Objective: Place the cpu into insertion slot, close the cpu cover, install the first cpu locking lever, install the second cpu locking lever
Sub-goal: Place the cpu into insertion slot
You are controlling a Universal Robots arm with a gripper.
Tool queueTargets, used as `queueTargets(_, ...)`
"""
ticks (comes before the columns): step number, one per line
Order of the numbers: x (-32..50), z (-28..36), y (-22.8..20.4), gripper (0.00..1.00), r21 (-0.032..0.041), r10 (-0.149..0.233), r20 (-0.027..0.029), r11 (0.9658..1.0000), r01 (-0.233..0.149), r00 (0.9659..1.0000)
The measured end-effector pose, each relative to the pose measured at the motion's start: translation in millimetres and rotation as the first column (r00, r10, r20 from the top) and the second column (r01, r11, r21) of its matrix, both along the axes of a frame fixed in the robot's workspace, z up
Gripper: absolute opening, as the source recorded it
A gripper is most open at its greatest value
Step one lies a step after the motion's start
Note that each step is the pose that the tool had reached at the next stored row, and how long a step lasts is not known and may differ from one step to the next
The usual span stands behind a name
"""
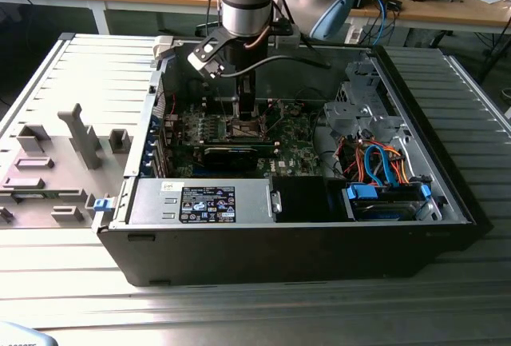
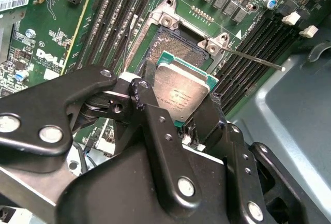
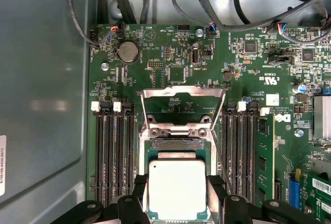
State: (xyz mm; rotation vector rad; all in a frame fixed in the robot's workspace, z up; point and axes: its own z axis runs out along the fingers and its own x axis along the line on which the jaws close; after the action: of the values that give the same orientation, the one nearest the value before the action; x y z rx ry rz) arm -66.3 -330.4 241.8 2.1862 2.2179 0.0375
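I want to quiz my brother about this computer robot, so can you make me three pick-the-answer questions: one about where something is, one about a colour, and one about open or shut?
1. Where is the cpu?
A) on the grey table outside the case
B) held in the gripper, close to the insertion slot
C) lying on the long black card

2. What colour is the board?
A) red
B) green
C) yellow

3. How is the cpu cover?
A) swung open, off the slot
B) shut over the cpu
C) taken out of the case

Answers: B, the gripper clamps its edges in both wrist views; B, the board is green all around the slot; A, its silver frame is lifted clear of the bare slot.
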Motion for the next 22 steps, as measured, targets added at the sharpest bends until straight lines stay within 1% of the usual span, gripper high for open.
queueTargets(7, 0.0, -2.1, 0.0, 0.54, 0.0001, 0.0, 0.0001, 1.0, 0.0, 1.0)
queueTargets(11, 0.0, -5.1, 0.0, 0.54, 0.0, 0.0, 0.0, 1.0, 0.0, 1.0)
queueTargets(22, 0.0, -9.8, 0.0, 0.54, 0.0, 0.0, 0.0001, 1.0, 0.0, 1.0)
